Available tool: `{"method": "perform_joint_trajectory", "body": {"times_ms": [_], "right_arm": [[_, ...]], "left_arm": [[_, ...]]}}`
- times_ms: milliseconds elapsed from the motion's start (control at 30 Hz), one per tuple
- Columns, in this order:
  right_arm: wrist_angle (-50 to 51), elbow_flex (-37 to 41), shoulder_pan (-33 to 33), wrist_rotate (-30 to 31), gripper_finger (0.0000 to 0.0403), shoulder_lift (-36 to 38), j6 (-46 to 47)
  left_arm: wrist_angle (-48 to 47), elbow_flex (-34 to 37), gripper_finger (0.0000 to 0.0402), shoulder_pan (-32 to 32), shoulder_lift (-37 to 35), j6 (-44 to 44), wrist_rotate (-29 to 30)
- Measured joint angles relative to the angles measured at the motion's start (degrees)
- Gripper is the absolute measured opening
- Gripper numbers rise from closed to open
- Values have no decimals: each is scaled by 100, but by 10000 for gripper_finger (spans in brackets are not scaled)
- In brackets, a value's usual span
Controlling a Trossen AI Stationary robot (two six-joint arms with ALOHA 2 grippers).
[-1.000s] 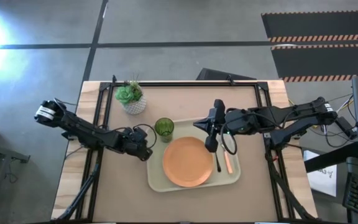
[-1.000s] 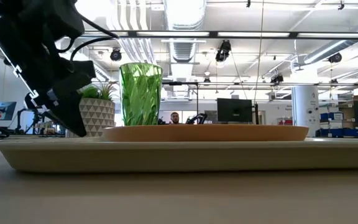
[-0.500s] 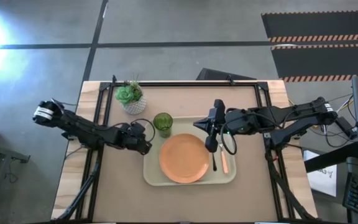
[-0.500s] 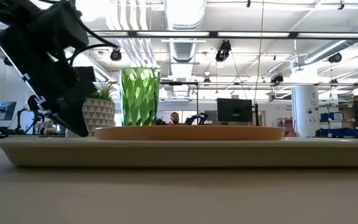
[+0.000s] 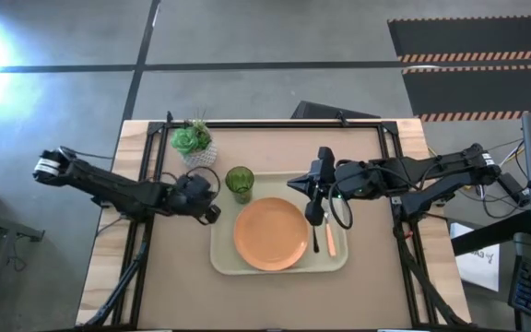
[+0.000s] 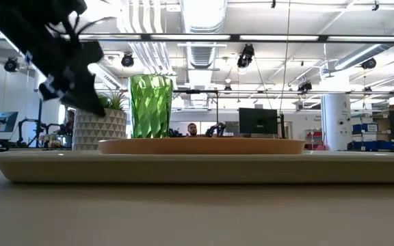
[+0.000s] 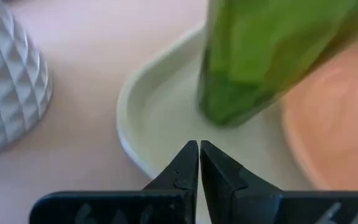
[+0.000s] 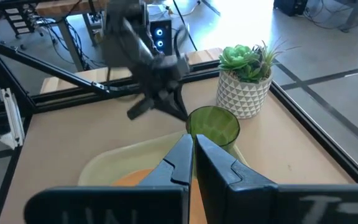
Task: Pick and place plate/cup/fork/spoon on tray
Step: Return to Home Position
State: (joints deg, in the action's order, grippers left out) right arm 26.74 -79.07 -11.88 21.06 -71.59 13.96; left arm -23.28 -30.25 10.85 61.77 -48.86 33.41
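1. Tray (image 5: pixel 219 263) lies mid-table, carrying the plate (image 5: pixel 270 234), cup (image 5: pixel 240 183), spoon (image 5: pixel 315 239) and fork (image 5: pixel 330 242).
2. Left gripper (image 7: pixel 199 163), fingers pressed together and empty, hangs over the tray's corner beside the cup.
3. Right gripper (image 8: pixel 192 155), likewise closed and empty, hovers above the tray.

Bare table (image 5: pixel 275 152) lies behind the tray (image 5: pixel 221 260); potted plant (image 5: pixel 194 144) and cup (image 5: pixel 240 183) crowd its back-left corner.
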Motion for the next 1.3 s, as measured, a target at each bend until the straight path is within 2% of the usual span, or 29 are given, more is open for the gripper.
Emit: {"method": "perform_joint_trajectory", "body": {"times_ms": [367, 500, 600, 1200, 1300], "right_arm": [[-82, 0, 0, 0, 9, 49, -115], [-75, 0, 0, 0, 9, 154, -299], [-46, 0, 0, -11, 9, 284, -460], [90, 0, -24, -66, 9, 566, -413], [266, 0, -22, -336, 9, 584, -537]], "left_arm": [[40, -683, 0, 21, -1738, 1496, 107], [160, -935, 0, 108, -2258, 2392, -517], [330, -967, 0, 144, -2537, 2756, -891], [260, -709, 0, 153, -2756, 2686, -936], [254, -721, 0, 153, -2833, 2678, -1079]]}}
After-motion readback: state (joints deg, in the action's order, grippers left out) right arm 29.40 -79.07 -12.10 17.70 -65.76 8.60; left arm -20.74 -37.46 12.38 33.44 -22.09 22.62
